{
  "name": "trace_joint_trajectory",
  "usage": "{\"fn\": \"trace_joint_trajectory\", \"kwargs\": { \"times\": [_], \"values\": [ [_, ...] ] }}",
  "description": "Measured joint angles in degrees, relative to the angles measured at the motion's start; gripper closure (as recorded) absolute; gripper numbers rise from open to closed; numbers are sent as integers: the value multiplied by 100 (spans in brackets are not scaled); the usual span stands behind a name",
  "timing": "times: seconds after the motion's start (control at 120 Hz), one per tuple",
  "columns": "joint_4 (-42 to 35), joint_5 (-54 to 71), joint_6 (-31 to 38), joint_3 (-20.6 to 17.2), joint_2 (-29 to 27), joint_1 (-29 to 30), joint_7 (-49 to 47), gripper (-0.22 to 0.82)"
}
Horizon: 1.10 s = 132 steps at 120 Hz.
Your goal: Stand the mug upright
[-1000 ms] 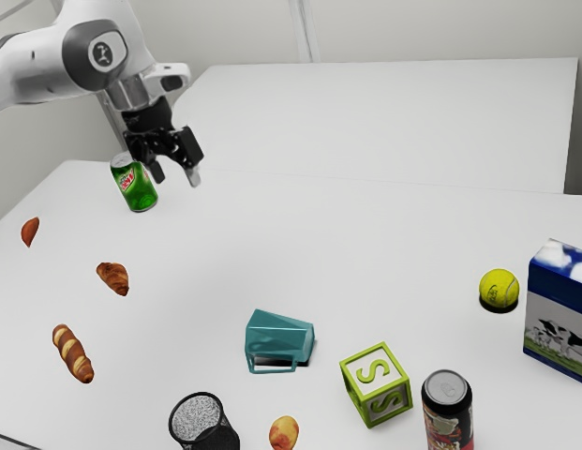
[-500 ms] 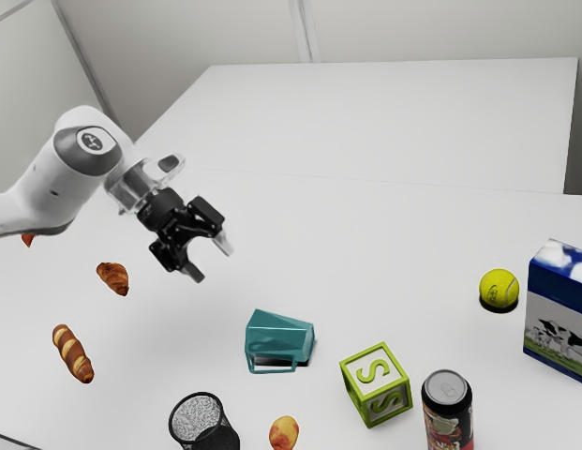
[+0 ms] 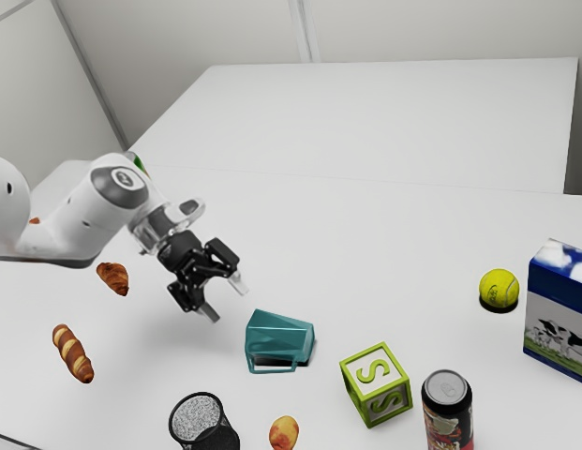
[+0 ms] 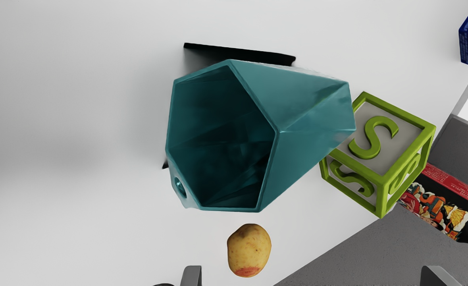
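A pale, smooth surface (image 3: 394, 234) spreads out below light walls. From where I stand, the teal mug (image 3: 281, 330) lies on its side, its open mouth facing the pincer (image 3: 227, 300), which hangs near that mouth and above the surface, toward the exterior view's left of the mug. The pincer's two fingers are spread well apart. Near the mug's base sits a green-framed letter block (image 3: 375, 382); on the mug's handle side are a potato (image 3: 284, 432) and a black mesh cup (image 3: 204, 429).
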Motion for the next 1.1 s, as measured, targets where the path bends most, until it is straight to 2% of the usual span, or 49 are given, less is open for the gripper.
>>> {"fn": "trace_joint_trajectory", "kwargs": {
  "times": [0.342, 0.767, 0.858, 1.1],
  "values": [
    [-138, -840, 399, -138, 516, -23, 740, 1],
    [-335, -1866, 693, -358, 603, -20, 1319, 4],
    [-365, -1950, 709, -420, 503, -19, 1354, 14],
    [-362, -2021, 727, -610, 418, -14, 1330, 56]
  ]
}}
